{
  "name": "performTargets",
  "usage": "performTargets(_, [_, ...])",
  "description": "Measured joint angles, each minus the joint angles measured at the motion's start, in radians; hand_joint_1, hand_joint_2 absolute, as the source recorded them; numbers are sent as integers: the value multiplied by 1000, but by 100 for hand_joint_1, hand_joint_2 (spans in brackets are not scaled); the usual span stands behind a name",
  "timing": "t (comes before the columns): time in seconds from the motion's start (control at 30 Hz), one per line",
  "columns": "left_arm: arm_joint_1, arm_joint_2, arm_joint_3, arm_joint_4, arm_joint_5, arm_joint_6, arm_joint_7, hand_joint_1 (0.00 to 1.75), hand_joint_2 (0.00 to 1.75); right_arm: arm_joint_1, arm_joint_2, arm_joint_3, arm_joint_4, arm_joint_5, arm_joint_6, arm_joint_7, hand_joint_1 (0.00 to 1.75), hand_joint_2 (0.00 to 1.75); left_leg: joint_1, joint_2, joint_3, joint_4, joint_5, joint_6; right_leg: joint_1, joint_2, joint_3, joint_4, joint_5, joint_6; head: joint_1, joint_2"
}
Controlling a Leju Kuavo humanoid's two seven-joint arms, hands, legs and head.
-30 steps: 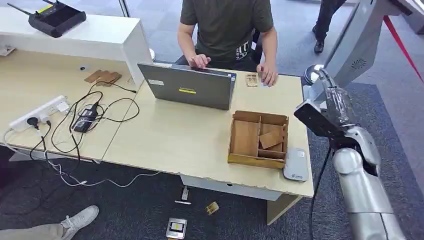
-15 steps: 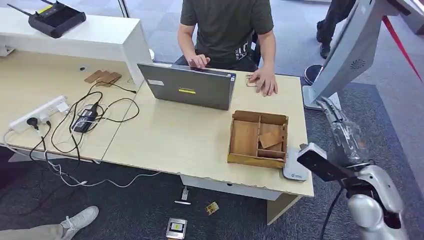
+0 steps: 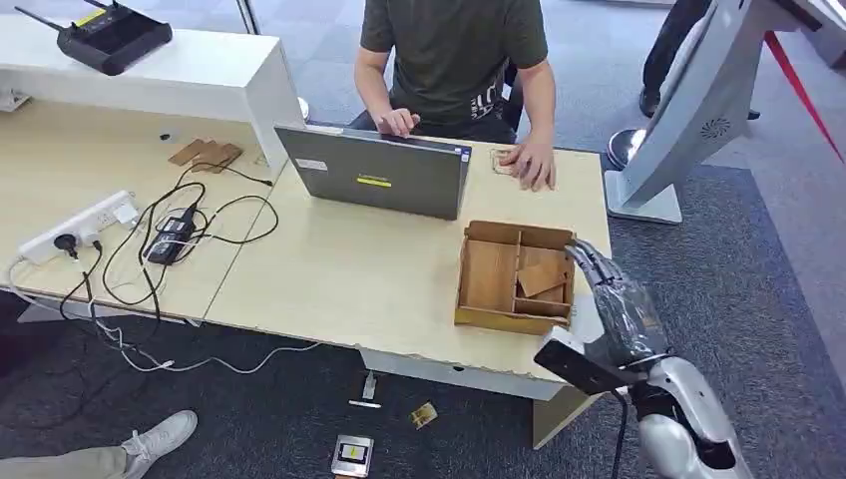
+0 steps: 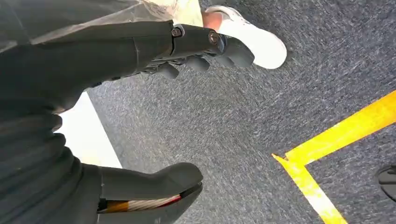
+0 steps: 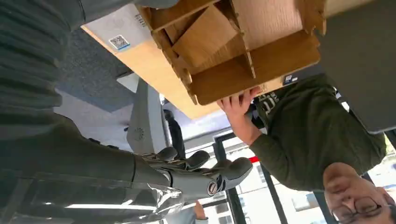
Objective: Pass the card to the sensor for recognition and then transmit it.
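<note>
A wooden divider box (image 3: 507,320) stands near the table's right front corner. A tan card (image 3: 540,278) lies tilted in its right compartment, and the right wrist view shows this card (image 5: 205,35) close up. My right hand (image 3: 611,299) hovers just right of the box, over the table edge, fingers stretched out and holding nothing. The grey sensor with a QR label (image 5: 116,32) lies beside the box, under that hand (image 5: 196,175). A person's hand (image 3: 532,165) rests on another card (image 3: 499,160) at the far edge. My left hand (image 4: 93,70) hangs over the carpet, holding nothing.
A grey laptop (image 3: 384,175) sits mid-table with a person (image 3: 454,50) behind it. A power strip (image 3: 80,225) and tangled cables (image 3: 170,239) lie at the left. A white stand base (image 3: 648,200) is on the carpet at the right. Small items (image 3: 351,454) lie on the floor.
My right arm has swung down and inward, from raised beside the table to low at the box's right side. The person's hand slid onto the card at the far edge.
</note>
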Motion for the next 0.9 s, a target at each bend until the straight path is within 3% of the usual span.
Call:
performTargets(0.23, [-1, 0, 5, 0, 2, 0, 6, 0, 175, -28, 9, 52, 125, 34, -53, 7, 0, 175, 0, 0, 0, 0, 0, 0, 0, 0, 0, 0, 0, 0, 0, 0])
performTargets(0.47, [-1, 0, 5, 0, 2, 0, 7, 0, 175, -30, 10, 55, 136, 37, -57, 10, 0, 175, 0, 0, 0, 0, 0, 0, 0, 0, 0, 0, 0, 0, 0, 0])
performTargets(0.6, [-1, 0, 11, 0, -3, 3, 1, 0, 175, -82, 27, 74, 288, 51, -106, 13, 0, 175, 0, 0, 0, 0, 0, 0, 0, 0, 0, 0, 0, 0, 0, 0])
performTargets(0.9, [-1, 0, 11, 0, -6, 2, -1, 0, 175, -101, 53, 92, 396, 99, -138, 23, 0, 175, 0, 0, 0, 0, 0, 0, 0, 0, -1, 0, 0, 0, 0, 0])
